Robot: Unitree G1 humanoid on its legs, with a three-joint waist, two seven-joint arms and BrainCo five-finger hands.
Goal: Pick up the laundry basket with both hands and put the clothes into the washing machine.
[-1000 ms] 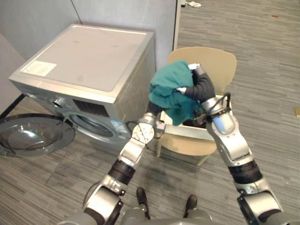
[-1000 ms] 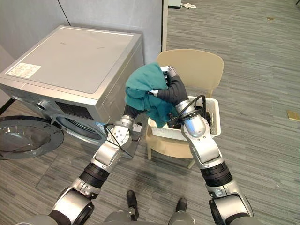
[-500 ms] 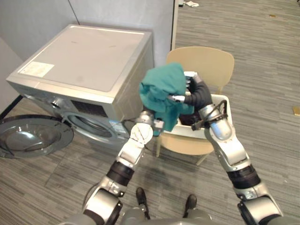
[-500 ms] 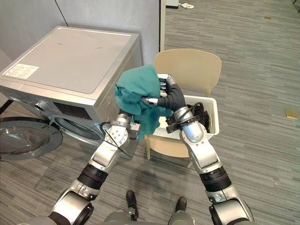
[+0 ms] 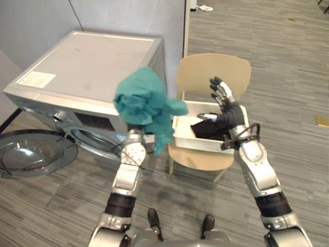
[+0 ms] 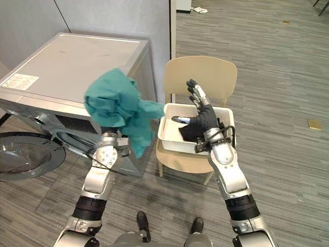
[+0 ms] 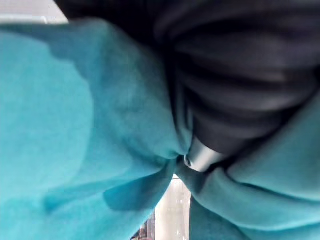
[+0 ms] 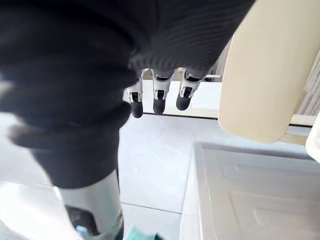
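The teal garment (image 5: 143,102) hung gripped in the raised left hand (image 7: 235,85) at mid-frame, before the washing machine (image 5: 87,67). Right of centre, the right hand (image 5: 227,112) hovered empty, spread wide above the white laundry basket (image 5: 203,145) on the chair (image 5: 213,72).

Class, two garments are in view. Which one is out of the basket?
The teal garment, aloft in the left robot hand beside the washer; the dark one lies in the white basket.

Grey floor (image 5: 293,67) carries washing machine (image 5: 87,62) and beige chair (image 5: 213,72); white laundry basket (image 5: 205,145) sits on the chair.
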